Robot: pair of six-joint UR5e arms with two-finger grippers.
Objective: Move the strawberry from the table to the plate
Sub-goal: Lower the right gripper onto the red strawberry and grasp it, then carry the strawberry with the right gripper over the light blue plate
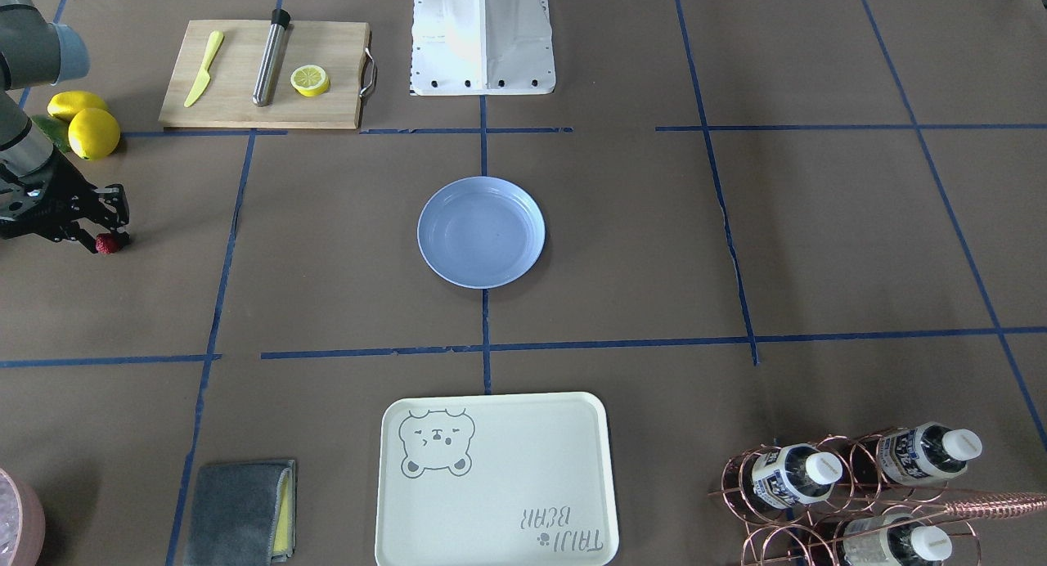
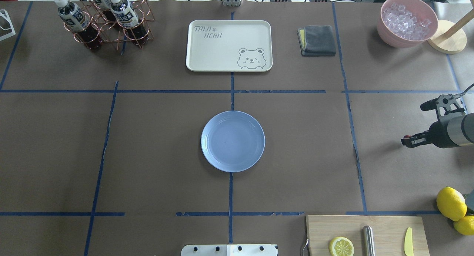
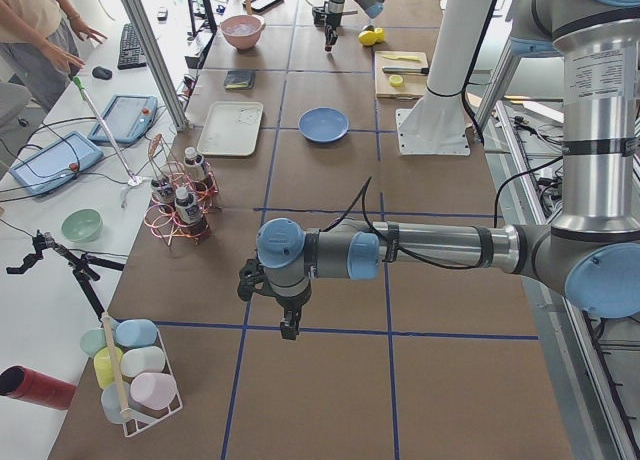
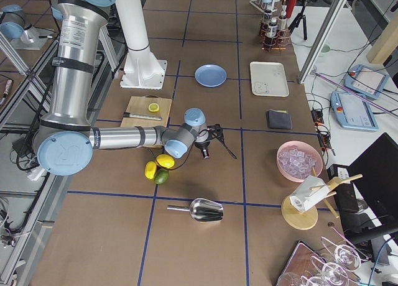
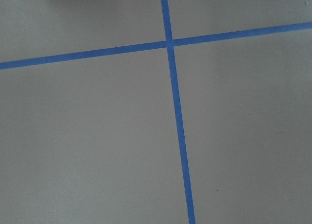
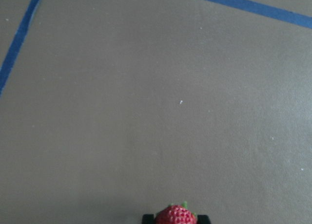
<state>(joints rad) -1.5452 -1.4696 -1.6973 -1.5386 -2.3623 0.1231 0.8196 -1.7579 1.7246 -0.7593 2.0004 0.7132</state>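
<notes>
— How much open room is there between the right gripper and the plate?

— A wide stretch of bare brown table, crossed by only one blue tape line. The plate sits alone at the middle of the table with nothing on it. The gripper is far out toward the table's edge on the robot's right. Two lemons lie just behind the arm, and the cutting board is further in, toward the base.

— And the jaws?

— They are drawn in on the strawberry. In the right wrist view the berry sits at the bottom edge with a black pad pressed against each side. It hangs low over the paper; I cannot tell whether it touches the surface.

— The left gripper?

— It points down over the far end of the table, near a crossing of tape lines. I cannot tell whether its jaws are apart or together. Its wrist camera shows only paper and tape.

— Anything else close to the plate?

— The cream tray lies across a tape line on the operators' side, well apart from it.
</notes>
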